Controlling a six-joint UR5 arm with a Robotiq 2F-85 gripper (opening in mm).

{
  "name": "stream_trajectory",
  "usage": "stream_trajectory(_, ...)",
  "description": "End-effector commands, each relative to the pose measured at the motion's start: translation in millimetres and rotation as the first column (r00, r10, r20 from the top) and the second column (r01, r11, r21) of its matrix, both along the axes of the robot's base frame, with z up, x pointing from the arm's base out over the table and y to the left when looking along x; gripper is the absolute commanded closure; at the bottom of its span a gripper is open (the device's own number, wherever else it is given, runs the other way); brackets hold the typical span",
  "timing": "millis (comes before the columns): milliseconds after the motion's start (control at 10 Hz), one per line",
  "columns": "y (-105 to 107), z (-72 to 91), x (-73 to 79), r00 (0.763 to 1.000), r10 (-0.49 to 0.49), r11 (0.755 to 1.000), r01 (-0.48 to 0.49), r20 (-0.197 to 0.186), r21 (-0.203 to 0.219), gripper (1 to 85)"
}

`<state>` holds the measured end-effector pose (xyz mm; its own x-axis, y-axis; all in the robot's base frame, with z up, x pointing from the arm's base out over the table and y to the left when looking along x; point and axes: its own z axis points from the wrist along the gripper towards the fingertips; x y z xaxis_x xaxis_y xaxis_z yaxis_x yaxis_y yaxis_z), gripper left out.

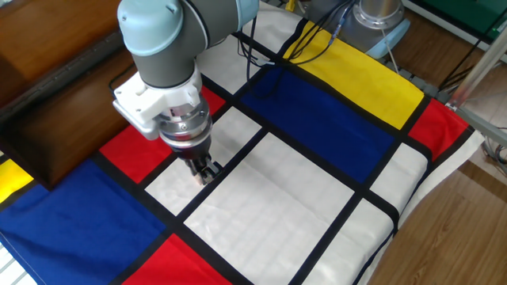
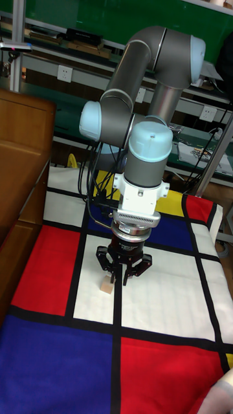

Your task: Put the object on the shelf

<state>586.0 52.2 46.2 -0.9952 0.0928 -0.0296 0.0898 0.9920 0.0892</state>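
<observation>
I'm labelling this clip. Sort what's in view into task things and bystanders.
Task things:
- wooden cube, on the cloth beside the fingertips
- gripper
- brown shelf

Bystanders:
- colour-block tablecloth
- black cables
- wall sockets

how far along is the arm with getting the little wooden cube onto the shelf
Early stage. The gripper hangs low over the white cloth panel. The tiny pale beige wooden cube sits on the cloth just beside the fingertips, not visibly gripped. Grasping, lifting and carrying it to the dark brown wooden shelf all remain.
</observation>
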Motion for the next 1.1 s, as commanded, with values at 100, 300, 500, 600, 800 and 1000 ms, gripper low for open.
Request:
stream_trajectory(100, -13.9, -34.1, 9.5, 0.999, 0.034, 0.999, -0.034, 0.019, 0.003, 52.3)
stream_trajectory(300, -16.9, -45.1, 12.4, 0.998, 0.054, 0.999, -0.054, 0.027, 0.002, 50.0)
stream_trajectory(500, -19.1, -31.6, 1.8, 0.997, 0.075, 0.997, -0.075, 0.01, -0.006, 46.7)
stream_trajectory(600, -22.0, -30.2, 1.7, 0.997, 0.078, 0.997, -0.078, 0.012, -0.017, 45.7)
stream_trajectory(800, -24.9, -23.3, -4.8, 0.997, 0.082, 0.996, -0.082, -0.001, -0.031, 44.3)
stream_trajectory(1000, -27.3, -11.7, -9.4, 0.997, 0.082, 0.995, -0.083, -0.016, -0.058, 44.0)
